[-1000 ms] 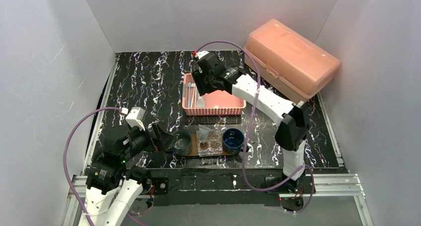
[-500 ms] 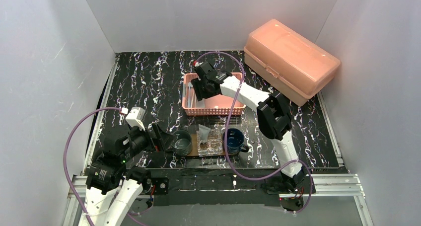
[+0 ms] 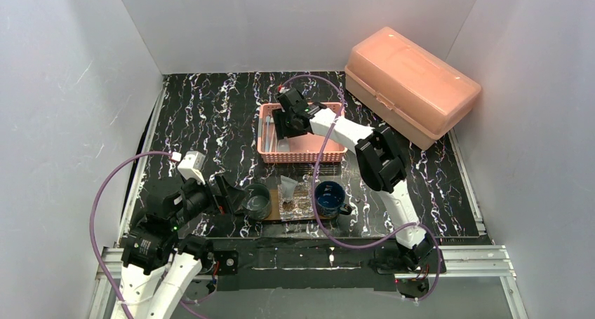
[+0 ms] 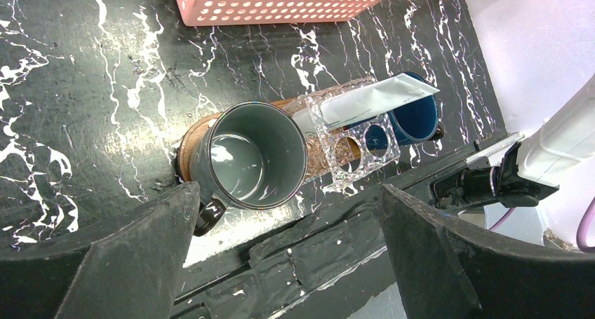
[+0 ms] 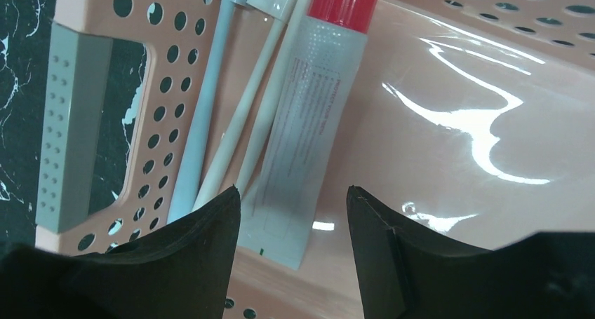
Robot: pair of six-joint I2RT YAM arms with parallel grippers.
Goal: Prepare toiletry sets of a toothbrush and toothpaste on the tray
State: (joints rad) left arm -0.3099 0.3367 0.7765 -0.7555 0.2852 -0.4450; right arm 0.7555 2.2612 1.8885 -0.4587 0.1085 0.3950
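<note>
Three items stand in a row on the brown wooden tray [image 3: 275,217], also seen in the left wrist view [image 4: 188,140]: grey-green cup [image 3: 258,201] [image 4: 249,154], empty; clear faceted toothbrush holder holding a flat white tube [image 4: 372,98]; dark blue mug [image 3: 329,198] [image 4: 414,116]. My left gripper [image 3: 228,193] [image 4: 288,214] is open, just left of the grey-green cup. My right gripper [image 3: 290,123] [image 5: 293,200] is open, low inside the pink basket, over a red-capped toothpaste tube [image 5: 309,116]. Slim white toothbrushes [image 5: 245,109] lie beside the tube.
The pink mesh basket [image 3: 302,153] [image 5: 161,66] [image 4: 281,7] stands just behind the tray. A large salmon lidded box [image 3: 410,84] sits at the back right. White walls enclose the black marbled table on three sides.
My right arm has folded and brought its gripper lower into the left part of the basket. The left arm and the cups have not moved.
</note>
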